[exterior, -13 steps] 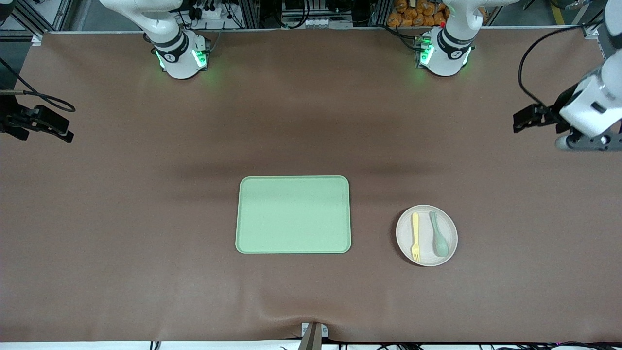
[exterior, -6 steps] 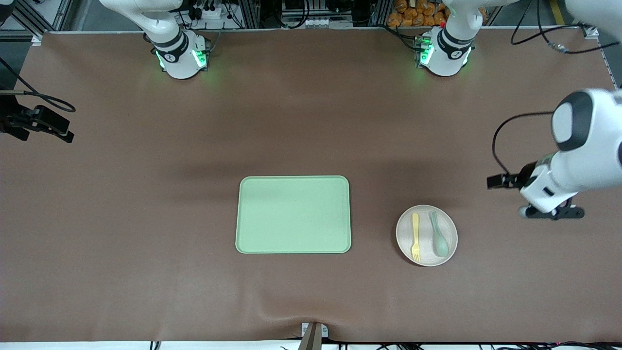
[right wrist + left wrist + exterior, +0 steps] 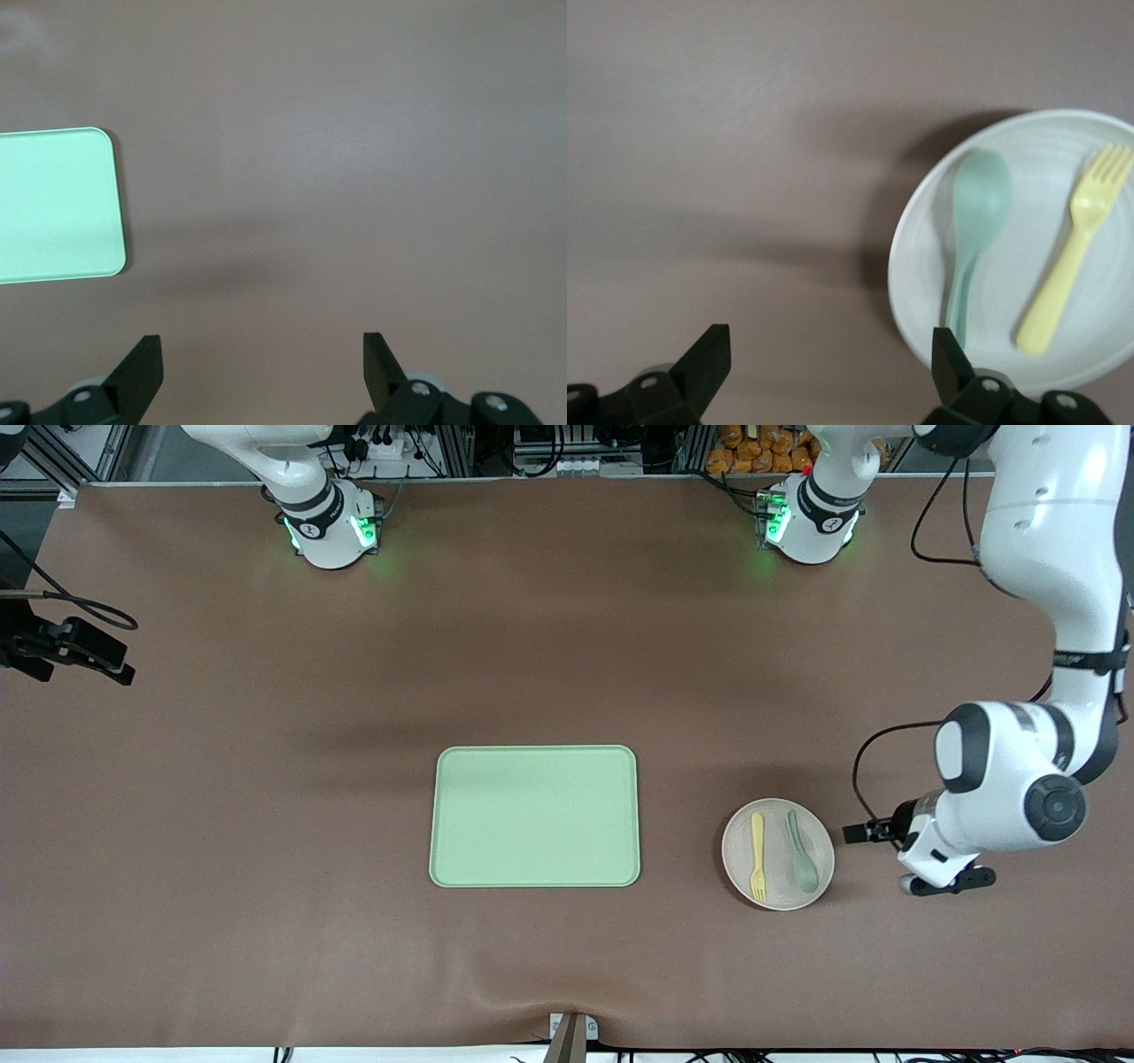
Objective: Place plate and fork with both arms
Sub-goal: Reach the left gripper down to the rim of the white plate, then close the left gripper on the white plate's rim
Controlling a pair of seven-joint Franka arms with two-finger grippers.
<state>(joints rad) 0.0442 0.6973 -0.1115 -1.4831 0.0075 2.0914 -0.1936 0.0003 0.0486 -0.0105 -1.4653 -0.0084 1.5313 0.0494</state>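
The pale beige plate (image 3: 778,885) lies on the brown table, beside the tray toward the left arm's end. On it lie the pale-yellow fork (image 3: 757,856) and a muted green spoon (image 3: 802,852), side by side. My left gripper (image 3: 944,882) is open and empty, low over bare table just beside the plate toward the left arm's end. In the left wrist view the plate (image 3: 914,266), fork (image 3: 1067,266) and spoon (image 3: 976,226) show ahead of the left gripper (image 3: 830,363), with one fingertip (image 3: 946,350) at the plate's rim. My right gripper (image 3: 263,363) is open and empty over bare table.
The rectangular light-green tray (image 3: 535,816) lies empty at the table's middle; its corner shows in the right wrist view (image 3: 53,204). The right arm waits at its end of the table. A small clamp (image 3: 571,1032) sits at the table's near edge.
My left arm has swung from high over its end of the table down and in toward the plate. The right arm, plate, fork and tray have not moved.
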